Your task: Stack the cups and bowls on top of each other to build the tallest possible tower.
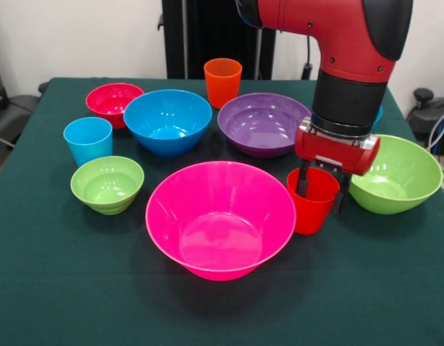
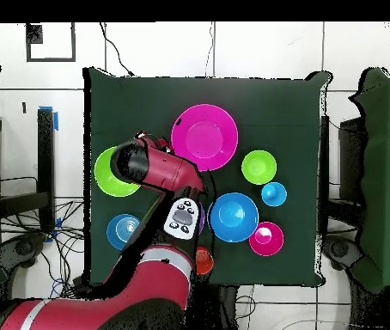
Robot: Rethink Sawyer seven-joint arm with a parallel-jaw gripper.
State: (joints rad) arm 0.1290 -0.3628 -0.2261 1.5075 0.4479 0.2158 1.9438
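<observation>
The red cup [image 1: 313,201] stands upright on the green cloth, between the hot pink bowl [image 1: 220,218] and the large lime green bowl [image 1: 397,174]. The gripper [image 1: 323,186] is set directly above it, its two black fingers [image 1: 303,180] spread and straddling the rim, not yet pressed in. A straight vertical lift is judged to follow once the fingers are closed.

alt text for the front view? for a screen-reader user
A red robot arm's gripper straddles the rim of a red cup on a dark green tablecloth. Around it stand separate, unstacked pieces: a large pink bowl in front, purple, blue, crimson and two green bowls, plus orange and light blue cups.
</observation>
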